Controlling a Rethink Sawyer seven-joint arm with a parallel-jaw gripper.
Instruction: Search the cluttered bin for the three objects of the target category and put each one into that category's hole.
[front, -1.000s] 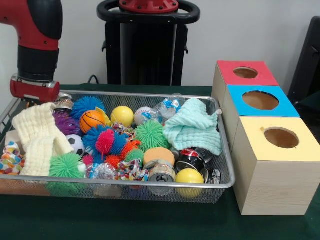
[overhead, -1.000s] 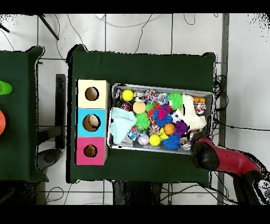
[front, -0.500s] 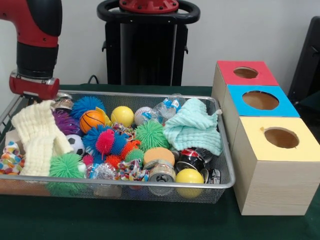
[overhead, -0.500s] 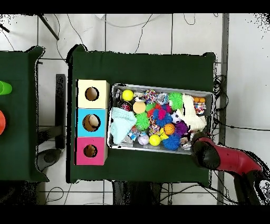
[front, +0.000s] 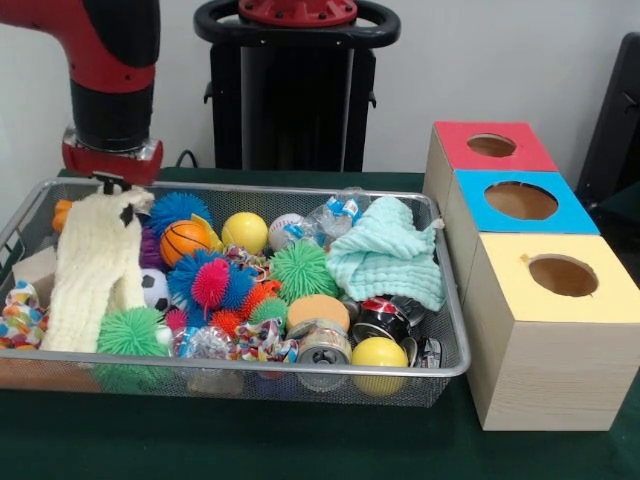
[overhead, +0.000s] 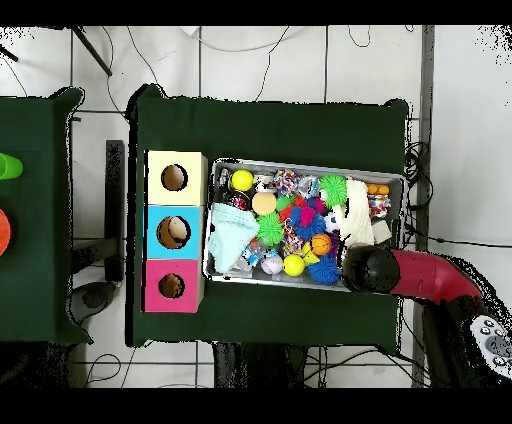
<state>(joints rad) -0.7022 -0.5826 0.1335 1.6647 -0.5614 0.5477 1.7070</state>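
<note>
Green tabletop with a wire bin (front: 440, 365) of toys beside three wooden boxes (front: 545, 330).
At upper left of the front view, the gripper (front: 115, 192) pinches the top of the cream cloth (front: 95, 270), which hangs into the bin's left end; a mint cloth (front: 385, 255) lies at the bin's right.

Pale wall (front: 480, 60) behind; white tiled floor (overhead: 260, 65), cables; green table (overhead: 270, 125).

Cream cloth (front: 92, 265); mint cloth (front: 388, 251); red box (front: 487, 150); blue box (front: 518, 207); yellow box (front: 560, 300).
</note>
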